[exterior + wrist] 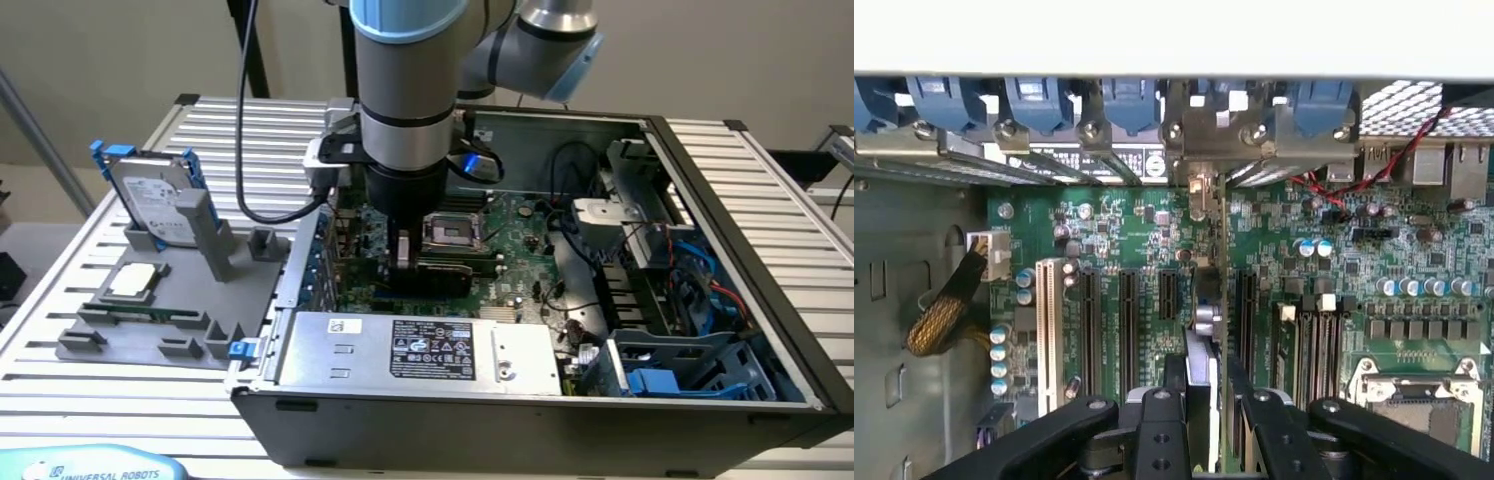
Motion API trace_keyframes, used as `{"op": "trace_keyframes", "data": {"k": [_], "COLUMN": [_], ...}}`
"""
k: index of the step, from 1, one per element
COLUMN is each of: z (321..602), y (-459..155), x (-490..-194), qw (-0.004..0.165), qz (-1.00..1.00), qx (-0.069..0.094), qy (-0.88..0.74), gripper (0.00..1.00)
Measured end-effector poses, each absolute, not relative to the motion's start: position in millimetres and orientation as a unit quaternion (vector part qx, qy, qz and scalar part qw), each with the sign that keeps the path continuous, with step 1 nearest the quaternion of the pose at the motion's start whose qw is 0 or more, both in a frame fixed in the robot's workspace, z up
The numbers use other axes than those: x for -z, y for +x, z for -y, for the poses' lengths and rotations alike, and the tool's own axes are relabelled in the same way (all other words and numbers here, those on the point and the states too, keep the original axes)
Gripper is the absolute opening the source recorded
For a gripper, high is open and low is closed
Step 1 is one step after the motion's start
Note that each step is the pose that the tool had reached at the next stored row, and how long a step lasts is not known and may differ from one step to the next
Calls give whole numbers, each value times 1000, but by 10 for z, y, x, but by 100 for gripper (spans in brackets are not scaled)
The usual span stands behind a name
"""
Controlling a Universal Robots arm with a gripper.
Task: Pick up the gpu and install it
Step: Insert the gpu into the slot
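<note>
The gripper (1204,400) pinches one gpu (1206,310) edge-on, upright above the motherboard (1114,230) slots (five dark, one white) inside the computer case (747,200) on the counter (227,125).

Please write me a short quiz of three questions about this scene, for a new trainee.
1. True or false: the gripper holds the gpu inside the case.
2. Where does the hard drive stand? A) in the grey holder outside the case B) on the motherboard C) in the gripper
3. What colour are the hard drive's rails?
Key: 1 true; 2 A; 3 blue.
</note>
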State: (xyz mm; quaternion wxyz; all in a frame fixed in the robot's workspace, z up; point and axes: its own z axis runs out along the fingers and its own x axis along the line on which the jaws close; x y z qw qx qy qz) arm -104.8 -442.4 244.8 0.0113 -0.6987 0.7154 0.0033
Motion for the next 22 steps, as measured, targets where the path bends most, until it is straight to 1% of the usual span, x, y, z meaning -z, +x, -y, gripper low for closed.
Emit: {"op": "trace_keyframes", "data": {"k": [5,6,8,9,18,20,21,22], "z": [4419,4419,4423,4422,4423,4423,4422,4422], "y": [-1050,-1048,-1048,-1048,-1040,-1039,-1039,-1039], "x": [-2438,-2445,-2520,-2565,-2976,-3012,-3011,-3011], "qw": [13,13,12,12,12,12,12,12], "qz": [-715,-715,-715,-715,-715,-715,-715,-715], "qx": [-4,-4,-4,-4,-4,-4,-4,-4], "qy": [-698,-699,-699,-699,-699,-699,-699,-699], "gripper": [27,33,33,40,40,40,38,38]}}
